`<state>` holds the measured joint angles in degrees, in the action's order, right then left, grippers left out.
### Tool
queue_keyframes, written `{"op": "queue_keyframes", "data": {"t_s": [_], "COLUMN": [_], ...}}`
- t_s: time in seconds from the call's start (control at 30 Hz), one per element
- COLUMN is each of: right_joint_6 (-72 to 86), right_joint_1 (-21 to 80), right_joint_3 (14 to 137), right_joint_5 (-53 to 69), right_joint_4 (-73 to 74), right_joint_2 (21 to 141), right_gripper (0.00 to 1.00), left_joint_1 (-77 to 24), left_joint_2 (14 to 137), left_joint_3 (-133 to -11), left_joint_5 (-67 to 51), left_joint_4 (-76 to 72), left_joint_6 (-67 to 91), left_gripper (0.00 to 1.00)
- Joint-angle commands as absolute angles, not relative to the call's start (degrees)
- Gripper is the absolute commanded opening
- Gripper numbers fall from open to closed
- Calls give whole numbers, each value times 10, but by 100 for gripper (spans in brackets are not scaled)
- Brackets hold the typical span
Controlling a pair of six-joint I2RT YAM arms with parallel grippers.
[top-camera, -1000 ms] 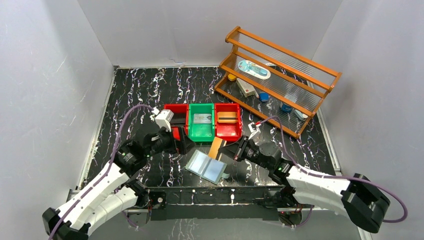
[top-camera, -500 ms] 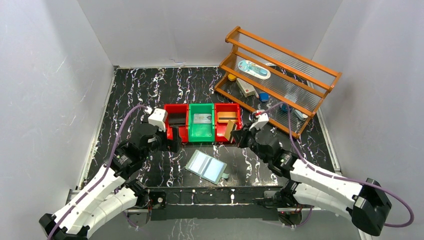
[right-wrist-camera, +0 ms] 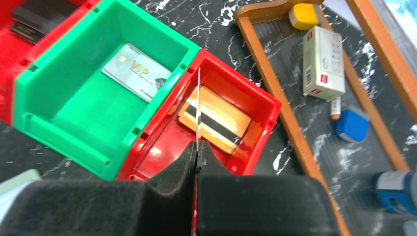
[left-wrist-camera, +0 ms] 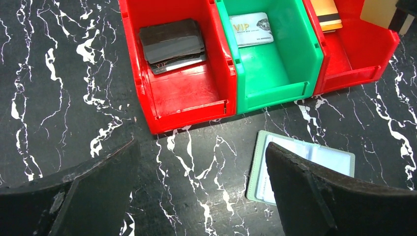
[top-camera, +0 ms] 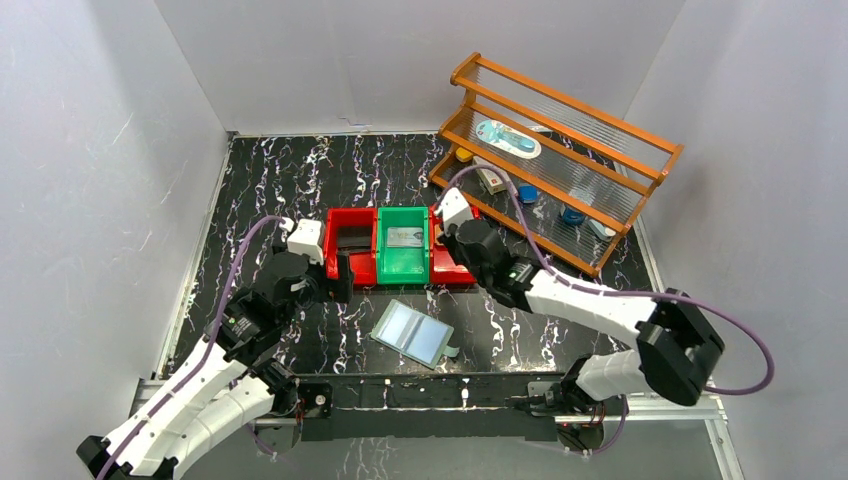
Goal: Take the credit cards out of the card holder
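Right claw (right-wrist-camera: 197, 150) pinches card (right-wrist-camera: 198, 101) above red bin (right-wrist-camera: 164, 142).

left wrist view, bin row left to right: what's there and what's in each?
left red bin with dark cards → green bin with silver VIP card → right red bin with orange card

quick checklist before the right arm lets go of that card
1. right gripper shut on tan card: ok
2. card over right red bin, close to one side wall: ok
3. room on top of the orange cards inside: ok
4. left gripper open, clear of that bin: ok
5. card holder fully emptied: cannot tell
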<state>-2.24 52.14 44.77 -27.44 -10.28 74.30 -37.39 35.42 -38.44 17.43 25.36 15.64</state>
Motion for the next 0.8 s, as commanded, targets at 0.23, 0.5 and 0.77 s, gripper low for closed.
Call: {"op": "queue_keyframes", "data": {"t_s": [0.23,0.5,0.77], "right_joint_6": [-258,-321,-346], "right_joint_1": [497,475,458], "right_joint_3": [550,562,568], "right_joint_5": [-311,-290,-265], "right_joint_4": [-74,-122,-145], "right_joint_2": [884,929,967], "right_gripper": [0,0,0], "left_joint_1": [-374,-374,-374], "left_joint_2": [330,318,324], "left_joint_3": [-383,-381,-383], "left_joint_5": [221,225,224], "left_joint_4": [250,253,253], "left_joint_6": [154,156,156], "left_gripper": [98,98,98]}}
